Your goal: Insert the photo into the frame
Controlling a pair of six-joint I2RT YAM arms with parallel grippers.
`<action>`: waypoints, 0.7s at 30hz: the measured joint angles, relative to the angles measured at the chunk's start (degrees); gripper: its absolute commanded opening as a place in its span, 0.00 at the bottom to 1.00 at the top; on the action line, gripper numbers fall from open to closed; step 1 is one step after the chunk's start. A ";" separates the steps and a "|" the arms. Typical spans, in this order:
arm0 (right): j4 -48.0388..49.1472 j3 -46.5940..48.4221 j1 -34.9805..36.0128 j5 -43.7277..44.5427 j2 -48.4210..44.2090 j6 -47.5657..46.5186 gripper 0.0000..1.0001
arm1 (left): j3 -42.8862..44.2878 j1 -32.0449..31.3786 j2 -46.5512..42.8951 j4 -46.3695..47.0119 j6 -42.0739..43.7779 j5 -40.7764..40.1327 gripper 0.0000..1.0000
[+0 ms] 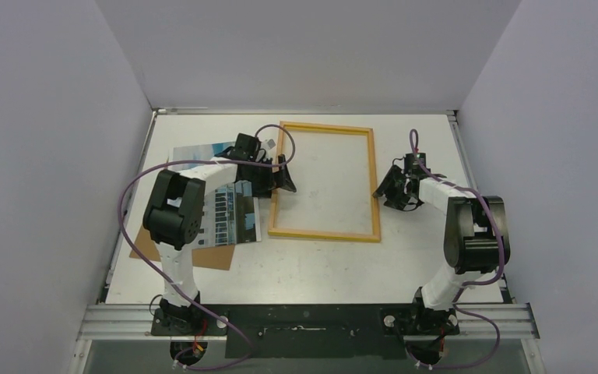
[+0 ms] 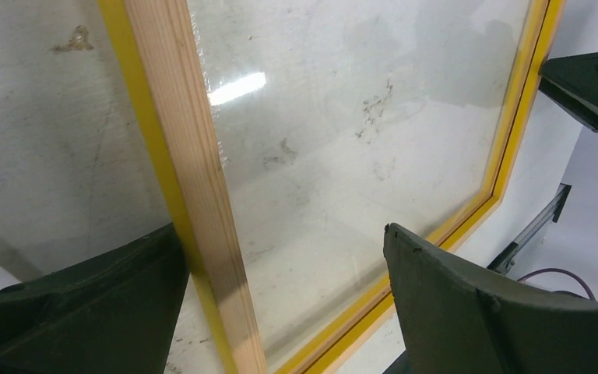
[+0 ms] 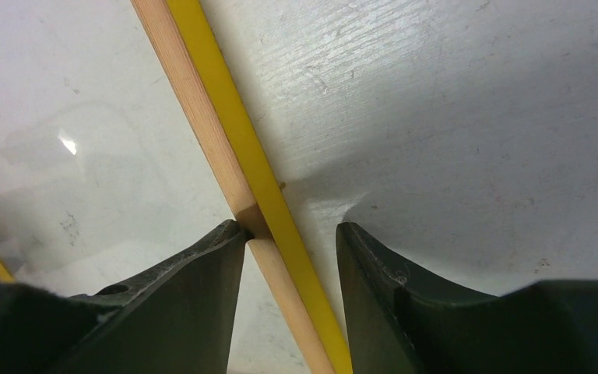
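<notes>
Though overhead obscures it, left pincer and right pincer straddle the frame, spread.

left gripper jaws wide apart | frame rail between them, wood side up

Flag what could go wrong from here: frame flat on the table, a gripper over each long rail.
1. The right gripper straddles the right rail of the frame with one finger touching it and the other clear; a sideways move could skew the frame.
2. The left gripper has its jaws wide open over the left rail; withdrawing low could drag it.
3. The photo lies on the brown backing board left of the frame; a pick might lift both.
</notes>
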 measured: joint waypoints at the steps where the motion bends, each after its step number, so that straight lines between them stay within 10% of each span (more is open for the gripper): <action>1: 0.02 0.00 -0.02 -0.15 0.07 -0.02 0.46 | -0.52 0.44 -0.22 0.28 0.44 0.70 0.92; 11: 0.22 0.04 -0.02 -0.83 0.33 -0.24 0.48 | -1.49 2.21 -1.70 -2.19 2.27 -0.50 0.92; 21: -11.21 7.76 -0.04 2.36 -2.27 -3.15 0.75 | 2.49 4.59 -8.59 -13.62 5.29 -9.35 0.92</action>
